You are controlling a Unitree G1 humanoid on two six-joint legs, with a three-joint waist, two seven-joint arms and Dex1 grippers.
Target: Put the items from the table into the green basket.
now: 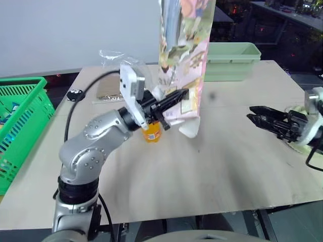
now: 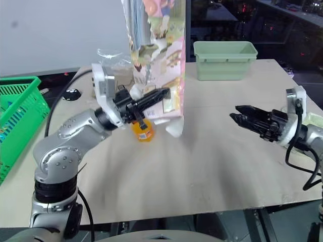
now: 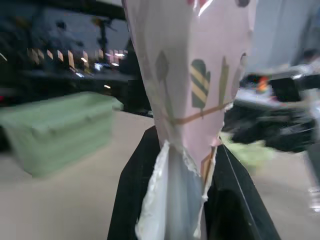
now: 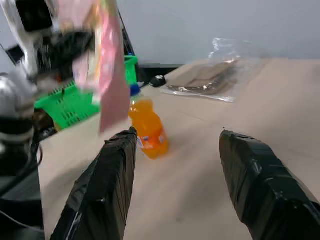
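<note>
My left gripper (image 1: 177, 96) is shut on the lower part of the long pink snack packet (image 1: 184, 55), which stands upright above the table (image 1: 202, 171). The left wrist view has the packet (image 3: 192, 75) pinched between the black fingers (image 3: 132, 190). Just behind my left wrist, the small orange drink bottle (image 1: 151, 132) with a blue cap stands on the table. Over the table's right side my right gripper (image 1: 255, 117) hangs open and empty, pointing toward the bottle (image 4: 149, 127). The green basket (image 1: 20, 116) sits at the far left, beside the table's edge.
A pale mint-green tub (image 1: 229, 60) stands at the back right of the table. A clear plastic bag (image 1: 113, 60) of brown cardboard pieces lies at the back left, with a small black object (image 1: 74, 94) near it.
</note>
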